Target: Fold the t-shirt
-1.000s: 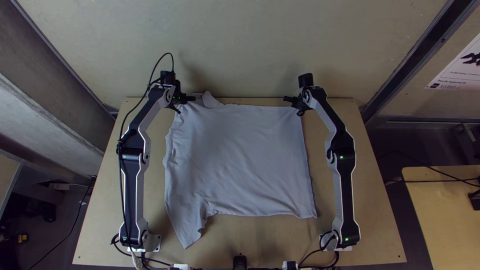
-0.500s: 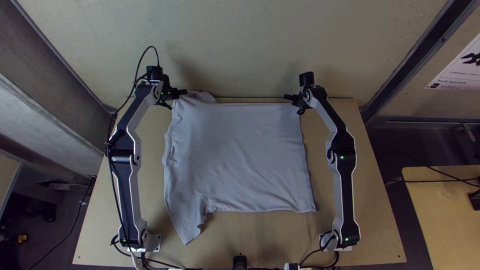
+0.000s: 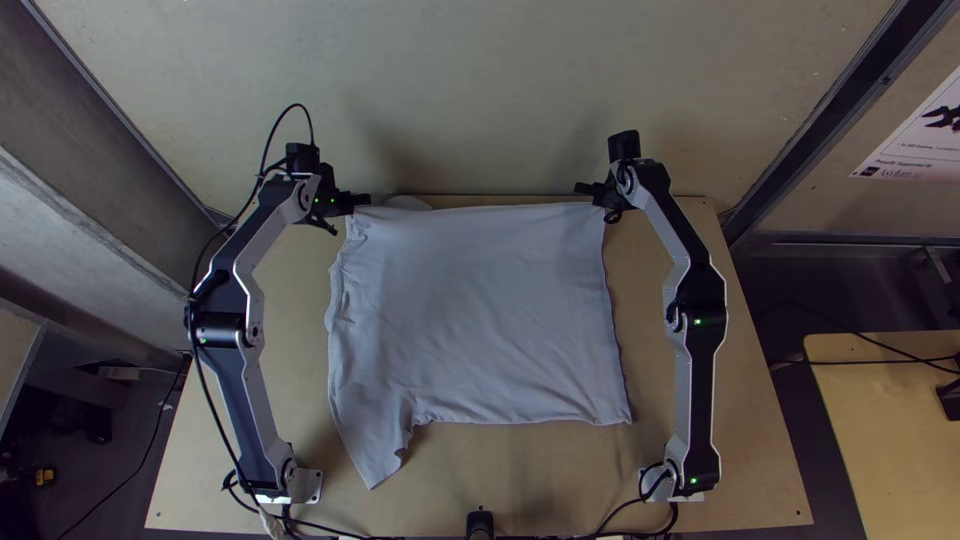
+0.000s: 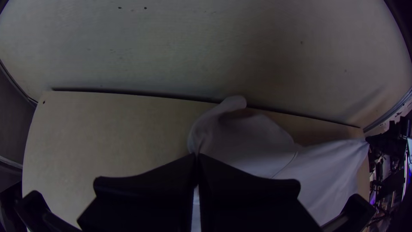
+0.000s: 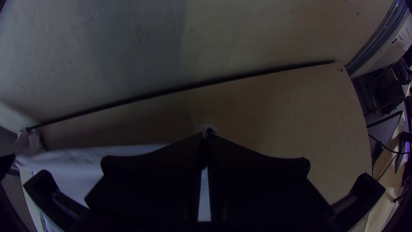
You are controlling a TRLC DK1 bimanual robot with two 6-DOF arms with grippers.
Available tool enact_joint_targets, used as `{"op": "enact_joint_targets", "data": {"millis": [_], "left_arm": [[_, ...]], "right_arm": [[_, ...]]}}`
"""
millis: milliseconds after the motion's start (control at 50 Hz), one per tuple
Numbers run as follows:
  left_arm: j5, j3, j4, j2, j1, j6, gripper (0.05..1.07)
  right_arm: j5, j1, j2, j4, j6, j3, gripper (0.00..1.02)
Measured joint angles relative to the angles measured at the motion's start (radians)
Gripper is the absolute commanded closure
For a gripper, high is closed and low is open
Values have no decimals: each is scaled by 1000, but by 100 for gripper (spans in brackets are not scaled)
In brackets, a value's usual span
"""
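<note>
The pale grey t-shirt (image 3: 480, 310) lies spread on the table, a sleeve-like part pointing toward the near edge at its lower left. At its far left corner is my left gripper (image 3: 366, 200); in the left wrist view the left gripper (image 4: 196, 158) is shut on the shirt (image 4: 253, 146), with a loose flap beyond the fingertips. My right gripper (image 3: 580, 188) is at the far right corner; in the right wrist view the right gripper (image 5: 206, 136) is shut on the cloth, a small tuft poking out at its tips. The far edge runs nearly straight between both grippers.
The wooden table (image 3: 520, 480) meets a pale wall (image 3: 480, 90) just behind the grippers. A black cable (image 3: 205, 390) hangs along the left arm. A small black device (image 3: 480, 524) stands at the near edge.
The left gripper first moved left with its corner of the shirt, then slightly down the picture. The right gripper has risen slightly. The far edge is pulled straighter.
</note>
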Motion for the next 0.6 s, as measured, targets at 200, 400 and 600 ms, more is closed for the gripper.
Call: {"op": "enact_joint_targets", "data": {"millis": [200,400,600], "left_arm": [[11,-167,43,-127,-2,1,105],[15,-298,52,-236,-2,8,105],[14,-436,57,-347,-2,27,105]], "right_arm": [[3,0,-31,-8,-15,-75,100],[3,5,-101,-10,-30,-175,100],[10,26,-197,5,-34,-301,100]]}}
